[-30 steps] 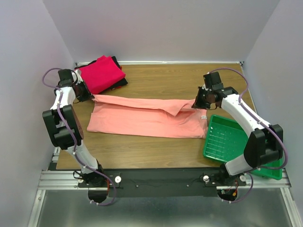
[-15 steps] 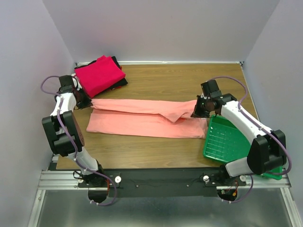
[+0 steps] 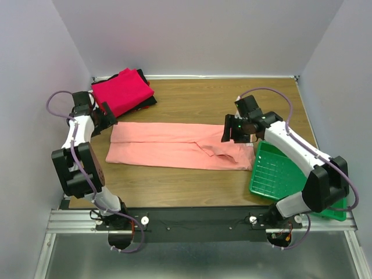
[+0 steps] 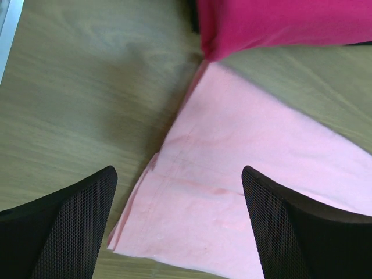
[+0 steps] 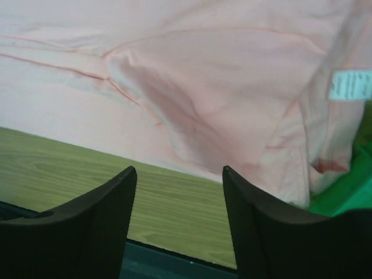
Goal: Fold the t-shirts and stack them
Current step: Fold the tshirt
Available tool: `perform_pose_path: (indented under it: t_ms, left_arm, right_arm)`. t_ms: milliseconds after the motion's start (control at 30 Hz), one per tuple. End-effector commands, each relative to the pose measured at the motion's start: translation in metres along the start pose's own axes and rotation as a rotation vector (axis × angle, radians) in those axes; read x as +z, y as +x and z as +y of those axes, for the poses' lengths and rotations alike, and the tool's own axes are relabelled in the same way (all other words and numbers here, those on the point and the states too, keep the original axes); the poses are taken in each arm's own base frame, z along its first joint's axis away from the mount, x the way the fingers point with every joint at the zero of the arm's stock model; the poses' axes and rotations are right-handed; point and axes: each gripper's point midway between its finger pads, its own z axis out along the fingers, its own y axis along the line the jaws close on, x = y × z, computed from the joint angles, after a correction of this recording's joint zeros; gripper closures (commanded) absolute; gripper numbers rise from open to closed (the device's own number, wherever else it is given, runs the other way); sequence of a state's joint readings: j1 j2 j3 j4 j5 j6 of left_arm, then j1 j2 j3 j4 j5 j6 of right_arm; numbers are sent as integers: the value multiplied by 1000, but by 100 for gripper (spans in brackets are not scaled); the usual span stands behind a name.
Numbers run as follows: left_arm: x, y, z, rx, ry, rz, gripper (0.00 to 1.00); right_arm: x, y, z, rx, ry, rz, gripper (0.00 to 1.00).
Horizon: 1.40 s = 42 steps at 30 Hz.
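The left gripper (image 3: 107, 118) is hovering at the 9 o'clock end of the salmon-pink t-shirt (image 3: 174, 145), its jaws spread wide and grasping nothing. At its 12 o'clock, a stack of folded shirts (image 3: 122, 90) with magenta on top is sitting in the counter's (image 3: 203, 99) 10 o'clock corner. The pink shirt is lying flat as a long band across the middle of the counter. The right gripper (image 3: 228, 132) is hanging over its 3 o'clock end, jaws likewise released, near the white neck label (image 5: 350, 85). A green tray (image 3: 279, 171) is sitting at 4 o'clock, touching the shirt's edge.
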State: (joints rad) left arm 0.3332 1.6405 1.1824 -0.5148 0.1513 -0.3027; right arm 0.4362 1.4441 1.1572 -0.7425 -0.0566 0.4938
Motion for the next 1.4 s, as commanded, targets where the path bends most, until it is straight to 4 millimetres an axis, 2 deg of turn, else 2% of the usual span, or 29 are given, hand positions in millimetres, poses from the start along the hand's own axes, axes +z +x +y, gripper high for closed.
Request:
perform_pose_path:
  t_ms: [0, 33, 100, 167, 267, 333, 467, 667, 933, 1033, 1067, 1200, 1300, 1367]
  left_arm:
    - [-22, -36, -43, 85, 72, -153, 4]
    - [-21, -31, -61, 111, 104, -143, 4]
    - [-19, -27, -82, 134, 152, -137, 4]
    - [-9, -13, -104, 154, 191, -96, 4]
    - [-1, -1, -119, 145, 240, -56, 4]
    - [-1, 4, -127, 144, 270, -52, 4]
    - [1, 9, -127, 148, 273, -41, 3]
    - [6, 16, -125, 151, 278, -28, 3]
    - [9, 20, -123, 153, 278, -16, 3]
    - [9, 21, -123, 159, 276, -13, 3]
    - [9, 21, -122, 160, 274, -14, 3]
    - [8, 21, -122, 161, 273, -13, 3]
    - [8, 22, -121, 162, 270, -15, 3]
    - [7, 22, -121, 165, 271, -13, 3]
  right_arm:
    - [20, 2, 26, -153, -49, 35, 37]
    - [22, 3, 43, -198, -80, 30, 39]
    - [35, 12, 57, -258, -112, 70, 41]
    - [46, 25, 73, -325, -165, 106, 42]
    - [67, 48, 70, -366, -148, 176, 47]
    - [77, 55, 67, -382, -139, 190, 48]
    - [91, 54, 53, -380, -74, 165, 49]
    - [109, 49, 51, -364, -43, 139, 52]
    - [118, 50, 44, -366, -10, 130, 58]
    - [118, 53, 39, -360, 5, 136, 65]
    - [117, 54, 38, -356, 6, 137, 73]
    - [118, 56, 31, -356, 35, 135, 87]
    - [117, 55, 31, -359, 35, 132, 90]
    - [111, 49, 38, -356, 14, 112, 92]
